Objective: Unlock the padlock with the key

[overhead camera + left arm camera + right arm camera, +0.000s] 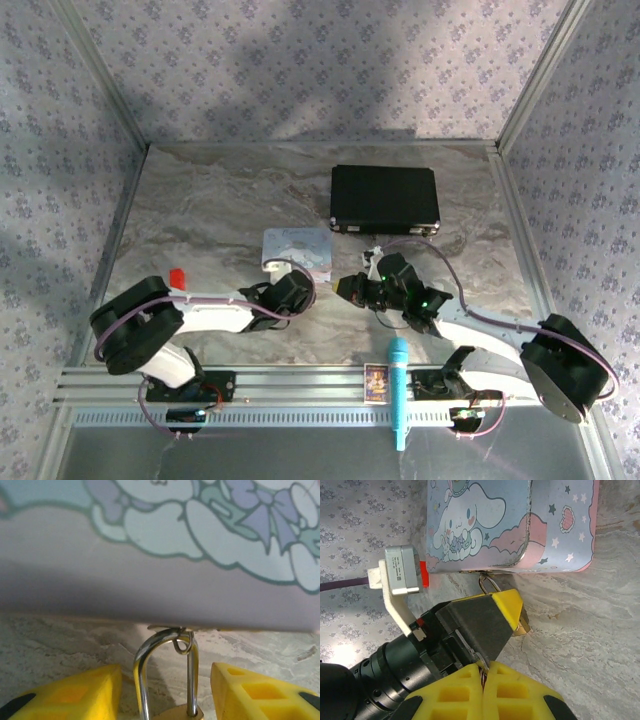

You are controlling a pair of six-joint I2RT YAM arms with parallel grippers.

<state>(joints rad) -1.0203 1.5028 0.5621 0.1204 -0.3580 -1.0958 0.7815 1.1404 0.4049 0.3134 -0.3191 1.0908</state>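
The small brass padlock (177,714) stands against the side of the pastel cartoon tin (210,535). Its steel shackle (142,665) passes through a little wire loop (183,644) at the tin's edge. My left gripper (166,672) is open, a yellow finger (75,695) on each side of the padlock with a gap on both sides. From the right wrist the padlock's brass body (523,627) peeks out behind the left gripper's finger (485,617). My right gripper (483,666) is shut on the key (481,661), a thin metal blade, just short of the left gripper.
Both grippers meet below the tin (295,248), left (303,287) and right (348,288). A black case (385,198) lies behind. A small red object (177,277) sits at the left. A blue microphone (398,392) and a card (375,383) lie on the front rail.
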